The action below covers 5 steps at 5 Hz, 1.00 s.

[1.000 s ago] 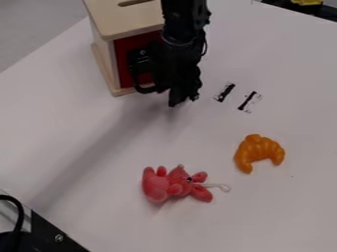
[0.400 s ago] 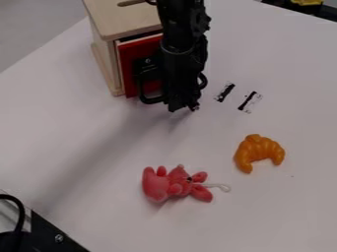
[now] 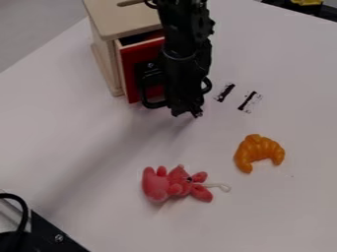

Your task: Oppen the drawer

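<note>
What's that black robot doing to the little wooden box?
The robot arm has its end effector down at the front of the wooden box, by the black handle of the red drawer. The drawer is partly open, with a dark gap at its top. A pink plush toy and a toy croissant lie on the table.

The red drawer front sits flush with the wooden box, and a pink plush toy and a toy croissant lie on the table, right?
Not flush: the camera view shows the red drawer front standing out from the wooden box. The pink plush toy and toy croissant do lie on the table.
</note>
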{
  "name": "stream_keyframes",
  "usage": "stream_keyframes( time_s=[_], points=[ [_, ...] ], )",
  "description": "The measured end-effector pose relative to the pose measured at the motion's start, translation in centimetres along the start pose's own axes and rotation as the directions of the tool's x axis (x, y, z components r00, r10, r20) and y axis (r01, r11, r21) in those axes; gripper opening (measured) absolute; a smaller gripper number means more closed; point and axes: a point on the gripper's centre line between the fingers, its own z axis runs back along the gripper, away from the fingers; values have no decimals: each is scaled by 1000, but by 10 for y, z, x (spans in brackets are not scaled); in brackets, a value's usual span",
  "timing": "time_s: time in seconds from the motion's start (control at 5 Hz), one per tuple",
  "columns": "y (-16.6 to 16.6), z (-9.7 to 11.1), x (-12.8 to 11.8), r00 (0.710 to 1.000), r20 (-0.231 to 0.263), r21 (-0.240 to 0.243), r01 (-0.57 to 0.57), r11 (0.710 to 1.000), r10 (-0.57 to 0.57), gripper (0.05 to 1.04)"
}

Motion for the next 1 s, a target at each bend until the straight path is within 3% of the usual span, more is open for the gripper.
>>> stream_keyframes(
  time_s=[1.0],
  points=[
    [-33,-7,2,998,-3,9,66,998,-66,123]
  ],
)
